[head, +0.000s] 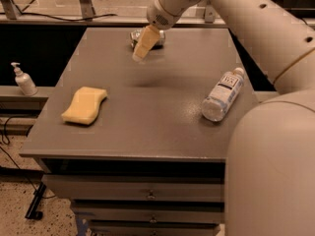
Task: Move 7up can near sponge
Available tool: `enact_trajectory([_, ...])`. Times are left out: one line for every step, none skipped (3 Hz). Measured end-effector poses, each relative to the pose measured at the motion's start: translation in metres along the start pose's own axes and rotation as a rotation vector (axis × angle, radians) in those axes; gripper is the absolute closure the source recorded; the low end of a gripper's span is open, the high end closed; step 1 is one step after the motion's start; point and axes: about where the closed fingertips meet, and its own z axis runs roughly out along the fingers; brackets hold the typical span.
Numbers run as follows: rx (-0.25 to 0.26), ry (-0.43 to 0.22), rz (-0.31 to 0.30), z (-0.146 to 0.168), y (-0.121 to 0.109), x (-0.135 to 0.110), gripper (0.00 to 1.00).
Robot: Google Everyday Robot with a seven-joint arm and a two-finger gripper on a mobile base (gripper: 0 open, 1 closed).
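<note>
The 7up can (134,35) lies on its side at the far edge of the grey table (157,112), mostly hidden behind my gripper. My gripper (139,54) hangs tilted just in front of the can, its tan tip pointing down-left. I cannot tell whether it touches the can. The yellow sponge (84,104) lies flat at the table's left side, well away from the can and the gripper.
A clear water bottle (224,93) with a white label lies on its side at the table's right. A white pump dispenser (23,80) stands on a ledge left of the table. My arm fills the right side of the view. Drawers sit below the tabletop.
</note>
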Motion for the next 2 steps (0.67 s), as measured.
enact_trajectory([0.018, 0.035, 0.023, 0.026, -0.017, 0.010, 0.00])
enact_trajectory([0.021, 0.056, 0.064, 0.041, -0.034, 0.023, 0.00])
